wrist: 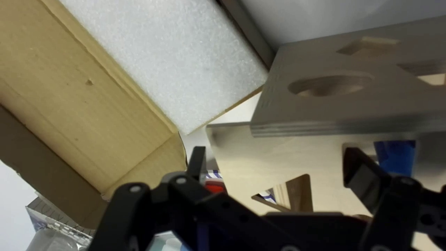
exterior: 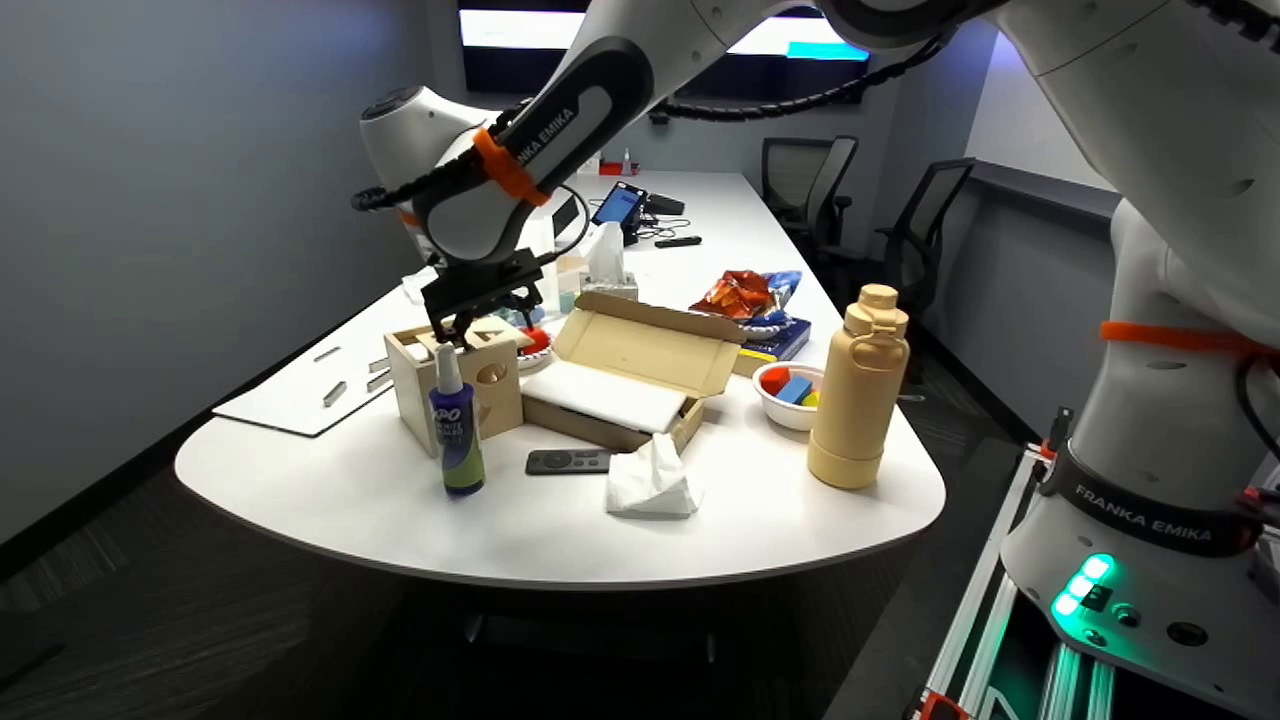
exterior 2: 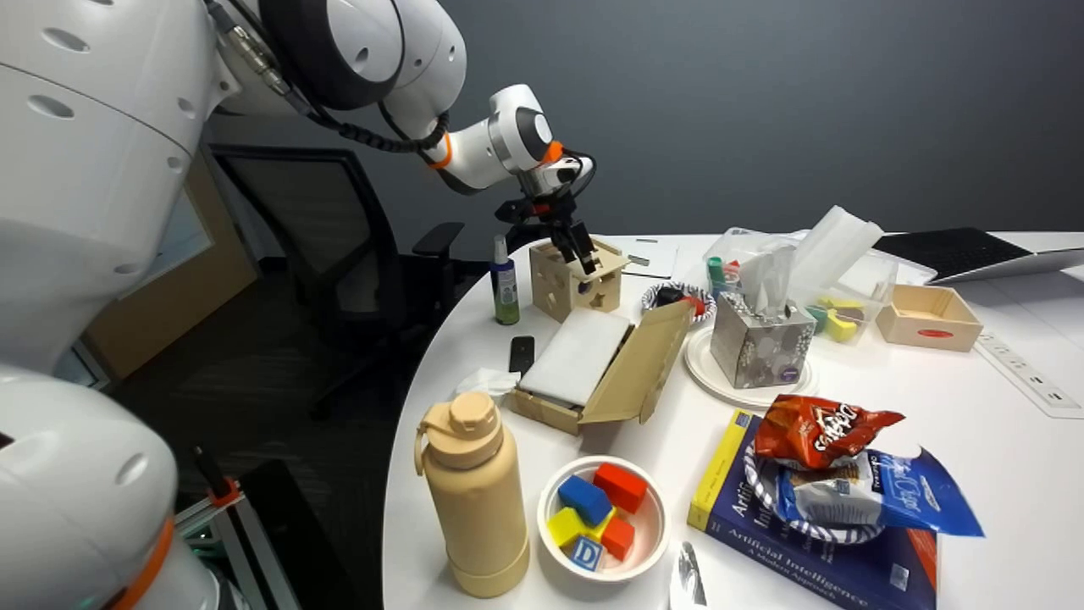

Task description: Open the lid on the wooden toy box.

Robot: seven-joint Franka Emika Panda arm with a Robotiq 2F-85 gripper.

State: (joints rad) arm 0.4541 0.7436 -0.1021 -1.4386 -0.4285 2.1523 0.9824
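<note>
A long, round-ended white table (exterior: 340, 530) spreads across the middle of an exterior view. A white robot arm (exterior: 690, 40) with black joints and orange bands reaches from the upper right of that frame to left of centre. An open brown cardboard carton (exterior: 650, 350) sits near mid-frame, a flat white foam slab (exterior: 605, 398) lying in it; in the wrist view the two take up the upper left. The cube-like, pale wooden toy box (exterior 2: 574, 298), with shaped holes in its walls, stands slightly above centre in an exterior view, just beside the carton. A tall tan jug (exterior: 858, 400) with a looped handle stands right of centre in an exterior view. The black two-fingered gripper (wrist: 274, 157) is at the toy box's top, its fingers spread wide. Between them, low in the wrist view, shows the flat, pale wooden lid (wrist: 237, 157) with a triangular hole; it lies over the box, shifted, one corner jutting past the wall. Whether a finger touches it, I cannot tell. A round white bowl (exterior 2: 656, 529) sits at lower centre in an exterior view. A purple-and-green spray bottle (exterior: 460, 440) stands upright near the toy box. A narrow black remote control (exterior: 568, 461) lies below the carton in an exterior view. Small red, blue and yellow blocks (exterior 2: 584, 500) lie in the bowl.
</note>
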